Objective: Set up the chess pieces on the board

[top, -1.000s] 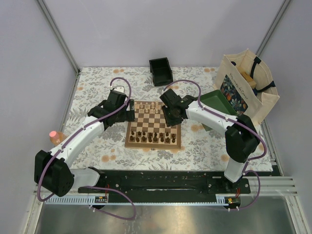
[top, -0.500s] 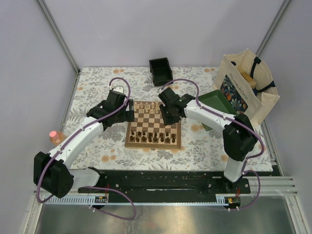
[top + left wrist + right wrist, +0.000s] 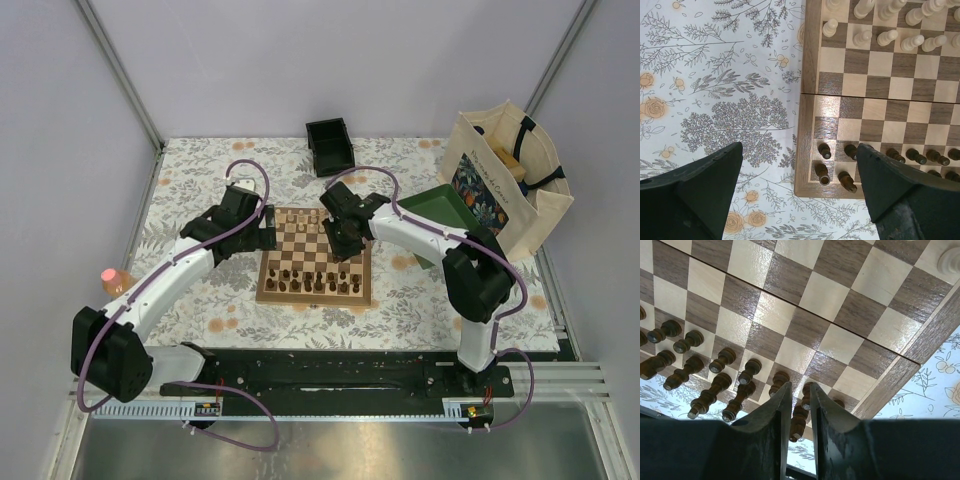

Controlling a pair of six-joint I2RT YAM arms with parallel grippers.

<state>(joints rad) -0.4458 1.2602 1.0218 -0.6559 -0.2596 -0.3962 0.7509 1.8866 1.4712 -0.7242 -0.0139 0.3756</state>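
In the last second my right gripper (image 3: 337, 232) swung left over the board (image 3: 312, 254), jaws narrowing to a slit. I judged a pickup or placement was near. The top view hid them, and even the right wrist view left any grasp unclear, showing only 2 rows of dark pieces (image 3: 715, 385). The left gripper (image 3: 797, 147) stayed fully released beside the board.

top view looks down from behind; both wrist views closely share the board (image 3: 312, 252).

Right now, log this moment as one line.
left gripper: open, over board edge | right gripper: narrow gap, grip unclear | dark pieces: near side | pale pieces: far side
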